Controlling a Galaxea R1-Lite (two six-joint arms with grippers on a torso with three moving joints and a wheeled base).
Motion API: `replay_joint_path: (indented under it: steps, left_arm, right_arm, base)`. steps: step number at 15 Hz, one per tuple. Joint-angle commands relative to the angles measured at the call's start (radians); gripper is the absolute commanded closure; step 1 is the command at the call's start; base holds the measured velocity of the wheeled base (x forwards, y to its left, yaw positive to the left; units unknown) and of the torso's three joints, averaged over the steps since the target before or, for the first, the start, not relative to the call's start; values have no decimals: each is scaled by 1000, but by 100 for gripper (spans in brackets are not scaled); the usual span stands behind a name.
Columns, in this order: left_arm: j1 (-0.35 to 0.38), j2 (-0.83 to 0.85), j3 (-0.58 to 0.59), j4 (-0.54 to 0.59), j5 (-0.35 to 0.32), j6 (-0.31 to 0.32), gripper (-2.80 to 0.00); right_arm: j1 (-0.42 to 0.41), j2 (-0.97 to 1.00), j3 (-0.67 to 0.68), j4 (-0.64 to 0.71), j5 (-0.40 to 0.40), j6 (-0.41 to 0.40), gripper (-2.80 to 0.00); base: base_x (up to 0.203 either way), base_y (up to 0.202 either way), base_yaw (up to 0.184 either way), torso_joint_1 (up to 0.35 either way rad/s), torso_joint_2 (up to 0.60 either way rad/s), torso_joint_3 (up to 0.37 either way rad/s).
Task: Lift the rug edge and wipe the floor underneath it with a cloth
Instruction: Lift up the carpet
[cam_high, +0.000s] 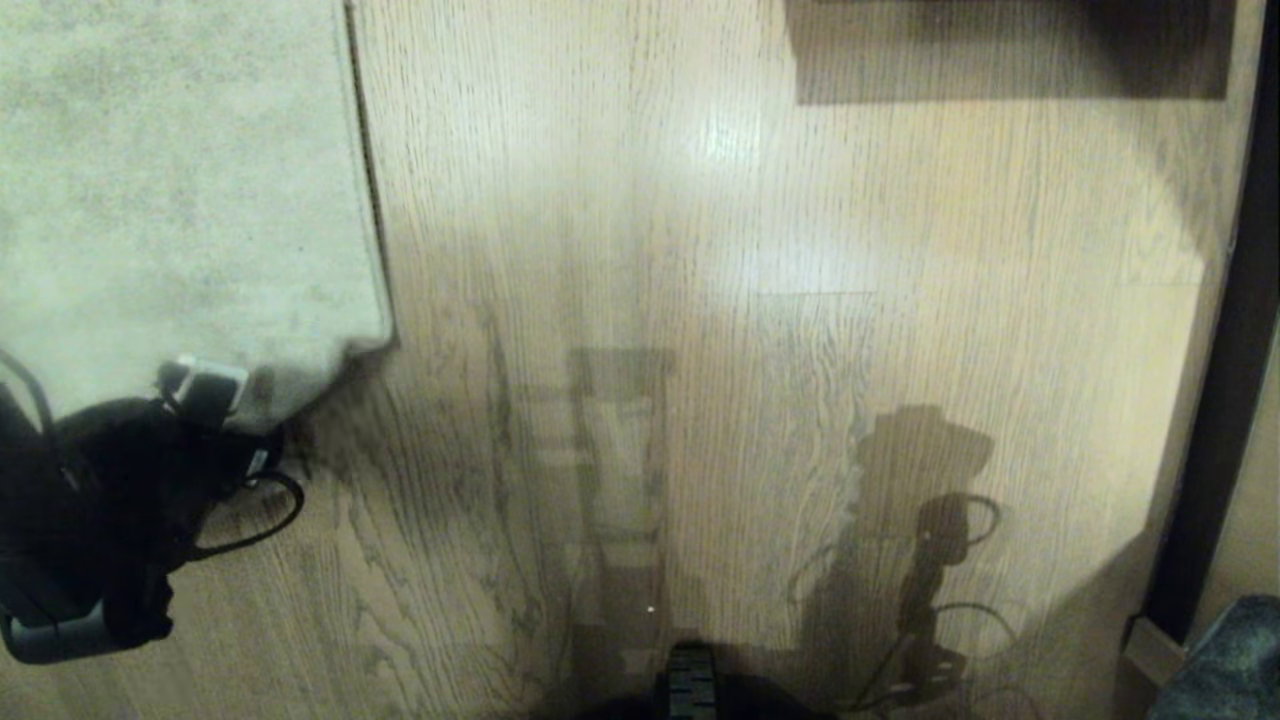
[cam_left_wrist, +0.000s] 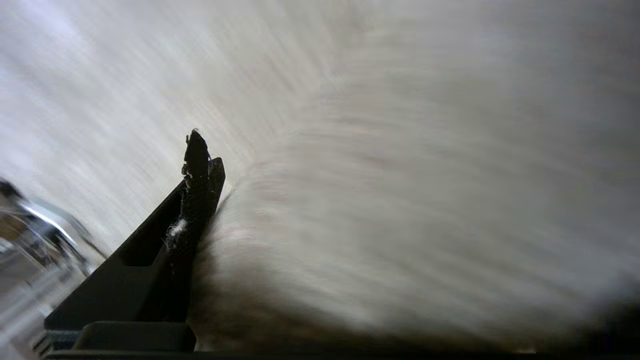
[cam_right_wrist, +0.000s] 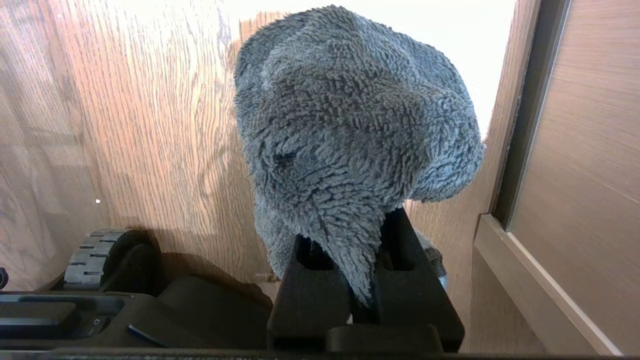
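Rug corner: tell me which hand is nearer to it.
Left. The left hand is at the rug corner, open, one finger against the pile. The right hand is off by the base, clamped on the cloth.

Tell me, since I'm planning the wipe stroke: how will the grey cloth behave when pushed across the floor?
The cloth droops in a soft lump over the shut right gripper, so it is probably floppy and may bunch. Its looped pile looks likely to drag on the floor rather than slide.
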Motion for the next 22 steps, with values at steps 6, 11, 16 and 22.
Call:
replay_joint_path:
  steps: [6, 11, 16, 22]
  left_arm:
    - [-8, -155, -139, 165, -6, -5, -280]
    - [-39, -262, -189, 312, -6, -39, -280]
    - [-61, -315, -263, 409, -6, -115, -280]
    - [-82, -315, -360, 452, -8, -144, -280]
  right_arm:
    - [0, 2, 0, 1, 0, -1, 0]
    - [0, 2, 0, 1, 0, -1, 0]
    - [0, 2, 0, 1, 0, -1, 0]
    - [0, 2, 0, 0, 0, -1, 0]
  base:
    - [0, 0, 0, 0, 0, 0]
    - [0, 0, 0, 0, 0, 0]
    - [0, 0, 0, 0, 0, 0]
    - [0, 0, 0, 0, 0, 0]
